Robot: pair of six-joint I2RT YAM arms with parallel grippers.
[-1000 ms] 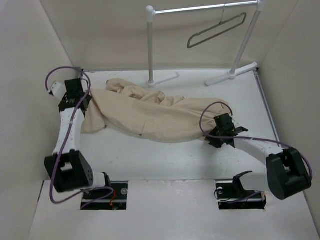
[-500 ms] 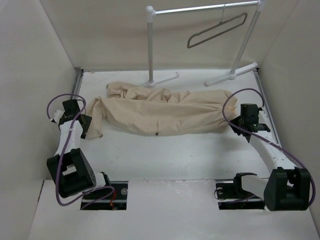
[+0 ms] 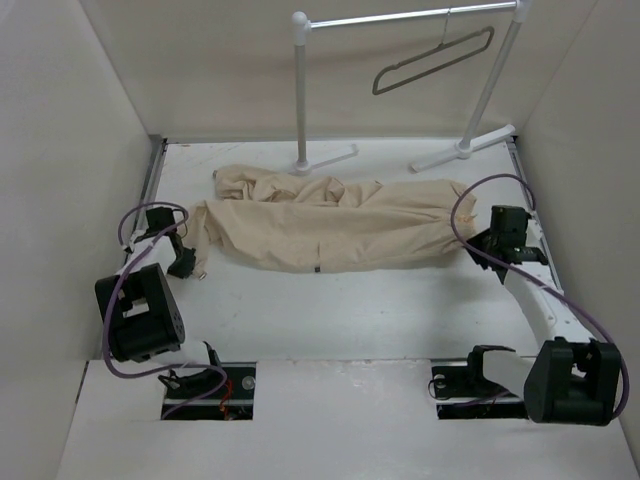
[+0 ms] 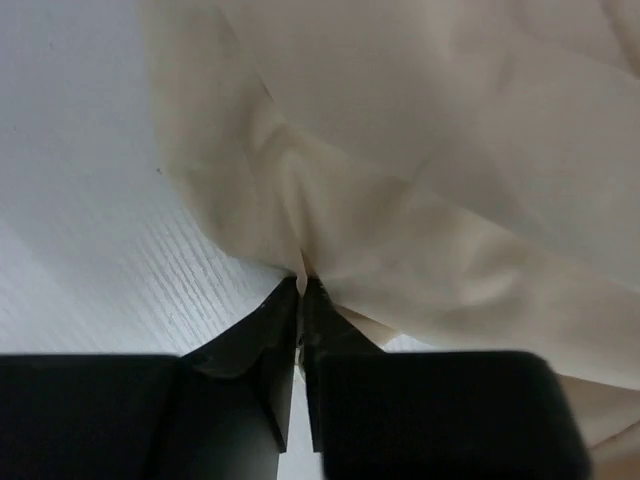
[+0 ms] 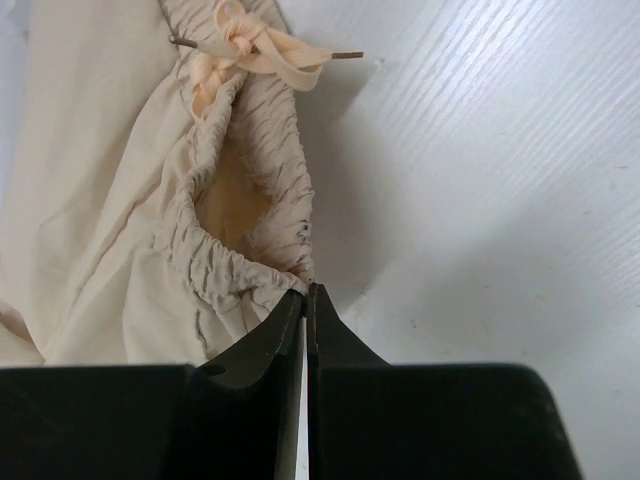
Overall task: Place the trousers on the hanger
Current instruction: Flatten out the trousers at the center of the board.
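While the trousers [image 3: 330, 225] lie stretched crosswise on the white table [image 3: 340, 320], we see them pinched at both ends. At the left end, the left gripper [image 3: 188, 262] sits low on the table. From its wrist camera we find its jaws pressed together on a small fold at the cloth's edge. At the right end, the right gripper [image 3: 482, 243] has its jaws pressed together on the rim of the gathered elastic waistband [image 5: 250, 170], with the tied drawstring [image 5: 255, 48] lying just beyond. Behind the trousers stands the white garment rack [image 3: 299, 100], one foot just beside the cloth. On its rail hangs the grey hanger [image 3: 434, 60], tilted and well apart from the trousers.
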